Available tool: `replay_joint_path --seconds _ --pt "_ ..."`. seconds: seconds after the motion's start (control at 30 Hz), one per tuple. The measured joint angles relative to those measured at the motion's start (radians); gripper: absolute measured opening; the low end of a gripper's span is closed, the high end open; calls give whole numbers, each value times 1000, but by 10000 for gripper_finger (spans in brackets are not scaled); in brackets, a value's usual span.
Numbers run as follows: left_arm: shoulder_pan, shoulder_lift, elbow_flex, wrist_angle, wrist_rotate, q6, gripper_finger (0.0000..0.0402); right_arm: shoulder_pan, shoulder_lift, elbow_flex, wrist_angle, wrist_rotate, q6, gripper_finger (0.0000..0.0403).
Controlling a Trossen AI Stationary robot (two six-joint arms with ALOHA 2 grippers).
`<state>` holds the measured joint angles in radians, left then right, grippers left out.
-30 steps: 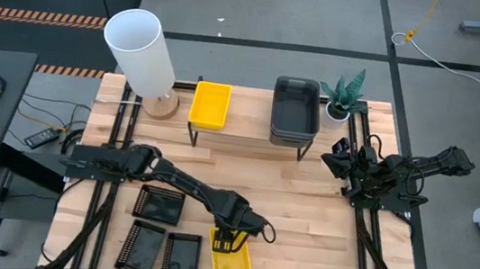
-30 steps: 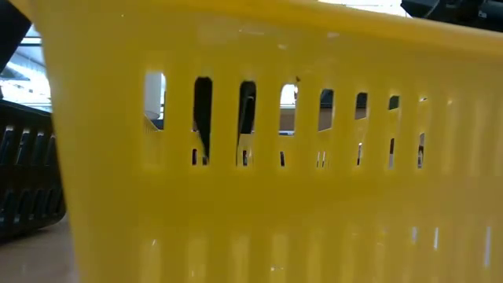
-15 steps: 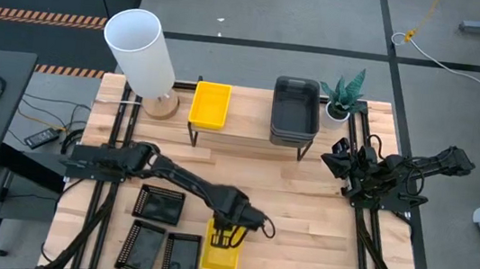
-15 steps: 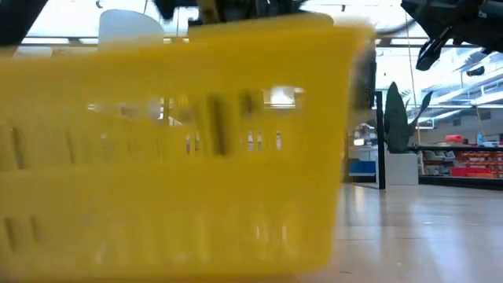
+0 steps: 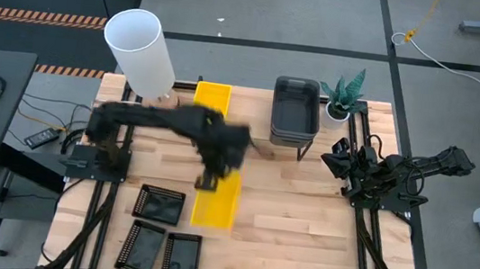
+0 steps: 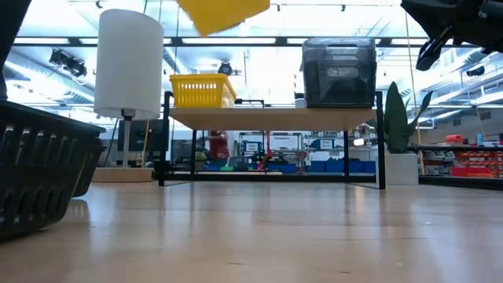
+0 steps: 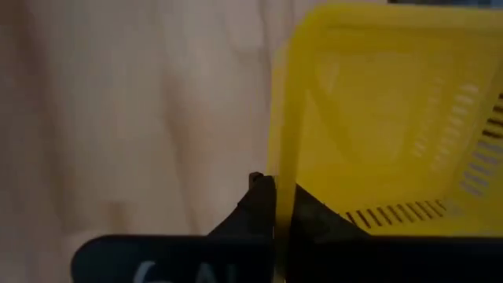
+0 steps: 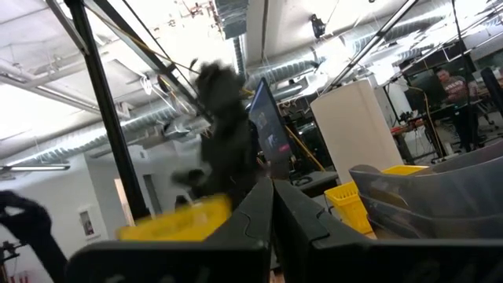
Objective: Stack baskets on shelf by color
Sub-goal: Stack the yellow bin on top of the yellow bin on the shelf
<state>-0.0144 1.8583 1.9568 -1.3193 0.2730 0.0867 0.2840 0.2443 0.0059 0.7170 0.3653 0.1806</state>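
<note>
The left gripper (image 5: 205, 182) is carrying a yellow basket (image 5: 215, 200) in the air above the middle of the table (image 5: 302, 223), its jaws closed over the basket's rim, as the left wrist view shows the yellow wall (image 7: 281, 118) passing between the dark fingers (image 7: 259, 200). In the low view the carried basket (image 6: 224, 13) is hanging well above the table surface and higher than the shelf (image 6: 271, 116) top. The relation that matters is this: the shelf (image 5: 248, 140) is lying beyond the gripper toward the far edge of the table, and the yellow basket already on the shelf (image 5: 210, 104) is sitting at the shelf's left end, near the white cylinder lamp (image 5: 141, 51). The carried basket's long axis is running roughly front to back in the high view, close to that of the basket on the shelf, so little turning appears needed. The grey baskets (image 5: 295, 109) are occupying the shelf's right end, well apart from the yellow one. The left arm is plainly the nearer; the right gripper (image 5: 339, 159) is waiting at the right edge of the table near the small potted plant (image 5: 342, 96), its fingers appearing closed on nothing in the right wrist view. Three black baskets (image 5: 159, 205) are lying on the near left of the table. In judgement, the next move calls for travel away and slightly left, then lowering into the shelved yellow basket.
</note>
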Motion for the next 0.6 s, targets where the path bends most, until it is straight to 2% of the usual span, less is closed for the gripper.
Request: replay_joint_path --seconds 0.1,0.27,0.37,0.6 --pt "92 -81 1 4 -63 67 5 0 0 0 0 0 0 16" --pt "240 -169 1 3 -281 169 5 0 0 0 0 0 0 16" --pt "322 -181 1 7 -399 218 5 0 0 0 0 0 0 16" --pt "479 -187 0 11 -394 317 5 0 0 0 -1 0 0 16"
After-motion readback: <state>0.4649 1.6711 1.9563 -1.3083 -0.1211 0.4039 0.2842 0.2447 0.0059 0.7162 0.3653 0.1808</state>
